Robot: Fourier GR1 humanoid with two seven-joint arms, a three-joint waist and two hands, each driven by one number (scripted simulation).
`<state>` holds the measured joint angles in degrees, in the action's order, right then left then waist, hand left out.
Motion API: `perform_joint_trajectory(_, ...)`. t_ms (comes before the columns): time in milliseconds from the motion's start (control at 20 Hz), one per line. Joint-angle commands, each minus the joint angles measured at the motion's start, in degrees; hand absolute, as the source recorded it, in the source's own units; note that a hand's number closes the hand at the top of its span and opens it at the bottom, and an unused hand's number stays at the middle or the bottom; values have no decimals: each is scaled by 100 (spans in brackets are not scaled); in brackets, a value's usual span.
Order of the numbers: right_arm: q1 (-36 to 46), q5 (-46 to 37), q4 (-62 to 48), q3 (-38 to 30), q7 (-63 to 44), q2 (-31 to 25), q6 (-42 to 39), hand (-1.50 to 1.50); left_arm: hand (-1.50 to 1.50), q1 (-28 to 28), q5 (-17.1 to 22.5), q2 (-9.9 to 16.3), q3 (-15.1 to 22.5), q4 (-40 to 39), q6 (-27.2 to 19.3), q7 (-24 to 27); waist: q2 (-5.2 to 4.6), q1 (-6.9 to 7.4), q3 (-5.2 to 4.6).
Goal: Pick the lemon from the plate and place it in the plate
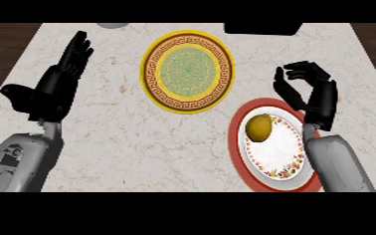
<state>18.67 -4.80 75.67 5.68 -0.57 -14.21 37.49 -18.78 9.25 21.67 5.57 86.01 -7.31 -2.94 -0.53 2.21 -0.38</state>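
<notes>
A yellow lemon (pixel 259 127) lies on the left part of a white plate with a red rim (pixel 238 144) at the lower right of the counter. A second plate, yellow-rimmed with a green centre (pixel 188 71), sits in the middle toward the back and holds nothing. My right hand (pixel 314 95) hovers just up and to the right of the lemon, fingers curled over nothing, thumb apart, not touching the fruit. My left hand (pixel 57 82) rests open at the left, fingers straight and pointing away.
A grey round object (pixel 114 25) and a black box-like object (pixel 263 28) sit at the counter's far edge. Dark wooden floor shows past the left and right edges of the marble counter (pixel 110 129).
</notes>
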Motion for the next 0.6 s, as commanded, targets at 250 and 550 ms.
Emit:
perform_joint_trajectory(250, 256, 628, 182, 811, 1397, 1400, 3413, -150, 0, -11, 61, 112, -23, 206, 210, -102, 25, 55, 62)
perform_joint_trajectory(550, -374, -267, 512, 1241, 980, 1415, 3914, -150, 0, 164, 161, 292, -333, 260, 448, -161, 75, -249, 31)
